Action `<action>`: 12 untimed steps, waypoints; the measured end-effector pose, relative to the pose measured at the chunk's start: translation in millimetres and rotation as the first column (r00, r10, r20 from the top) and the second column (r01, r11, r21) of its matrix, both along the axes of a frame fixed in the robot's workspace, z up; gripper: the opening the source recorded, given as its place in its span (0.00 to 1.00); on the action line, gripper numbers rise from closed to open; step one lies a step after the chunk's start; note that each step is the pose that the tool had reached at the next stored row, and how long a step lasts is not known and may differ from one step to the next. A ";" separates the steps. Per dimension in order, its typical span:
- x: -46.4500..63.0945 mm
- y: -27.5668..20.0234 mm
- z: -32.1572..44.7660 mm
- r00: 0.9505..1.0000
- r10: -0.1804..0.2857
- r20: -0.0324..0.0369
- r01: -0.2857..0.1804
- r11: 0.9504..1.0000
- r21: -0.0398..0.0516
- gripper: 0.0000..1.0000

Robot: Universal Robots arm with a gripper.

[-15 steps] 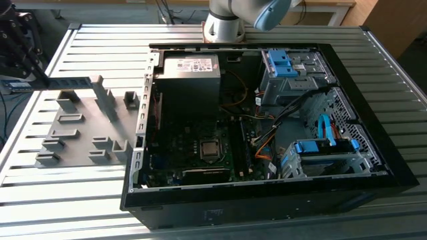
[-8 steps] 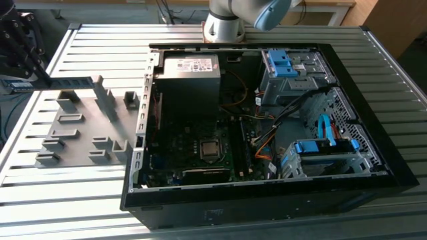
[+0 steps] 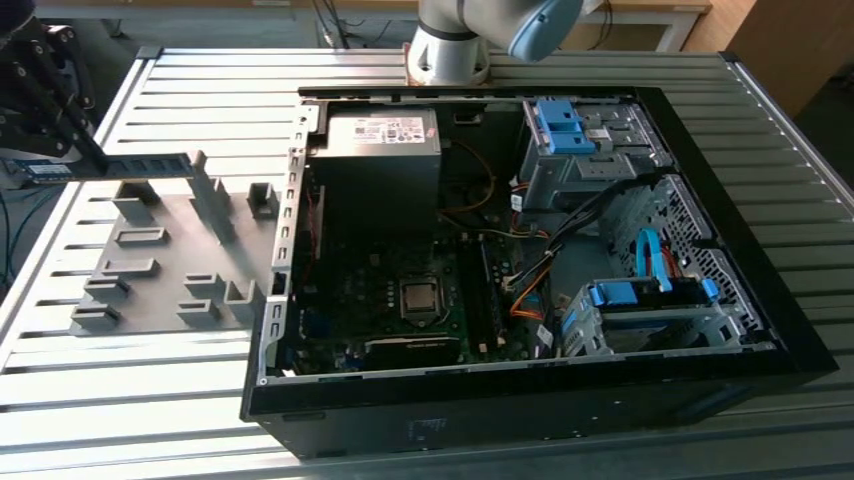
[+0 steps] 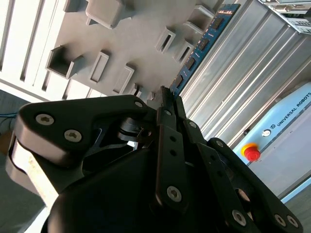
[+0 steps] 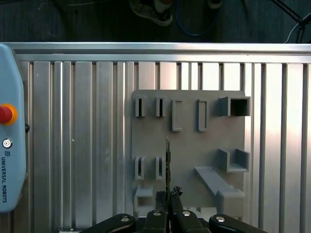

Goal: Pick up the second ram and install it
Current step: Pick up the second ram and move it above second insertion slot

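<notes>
**Ram in the grip, above the tray, well apart from the open case**

Nearest, in the first wrist view: gripper (image 5: pixel 168 195) with its jaws clenched on the second ram (image 5: pixel 167 160). The stick is seen edge-on as a thin dark line running out over the grey tray (image 5: pixel 189 145).

The second wrist view turns the same grasp sideways. The fingers (image 4: pixel 165 109) pinch the stick near its middle. Its blue face and row of black chips (image 4: pixel 204 41) stretch away along the tray's edge. Tray slots (image 4: pixel 99 65) lie beyond.

Under the tray is a slatted aluminium table (image 5: pixel 87 145). A pale blue pendant (image 5: pixel 9 160) with a red button (image 5: pixel 5 114) lies on it, just beside the tray area.

Exterior view: gripper (image 3: pixel 83 148) at the exterior view's far left. The ram (image 3: pixel 127 165) is held roughly level, and one end is by a tall upright of the tray (image 3: pixel 167 215). Cannot tell whether the two touch.

Farther toward the exterior view's right is the open computer case (image 3: pixel 534 390), lying on its side. Its motherboard (image 3: pixel 360 300) is exposed. Power supply (image 3: pixel 380 135), loose cables (image 3: pixel 534 280) and blue drive brackets (image 3: pixel 561 125) crowd the interior. The arm's base (image 3: pixel 447 50) stands behind the case.
</notes>
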State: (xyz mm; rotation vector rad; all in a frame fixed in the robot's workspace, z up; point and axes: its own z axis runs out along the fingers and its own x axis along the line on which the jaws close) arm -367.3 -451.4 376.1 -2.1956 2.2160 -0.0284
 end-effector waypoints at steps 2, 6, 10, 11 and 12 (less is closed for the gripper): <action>1.3 0.0 0.0 1.000 0.000 0.000 0.000 1.000 0.000 0.14; 4.0 0.0 0.0 1.000 0.000 0.000 0.000 1.000 0.000 0.14; 7.3 0.0 0.0 1.000 0.000 0.000 0.000 1.000 0.000 0.14; 8.2 0.0 0.0 1.000 0.000 0.000 0.000 1.000 0.000 0.14; 9.1 0.0 0.0 1.000 0.000 0.000 0.000 1.000 0.000 0.14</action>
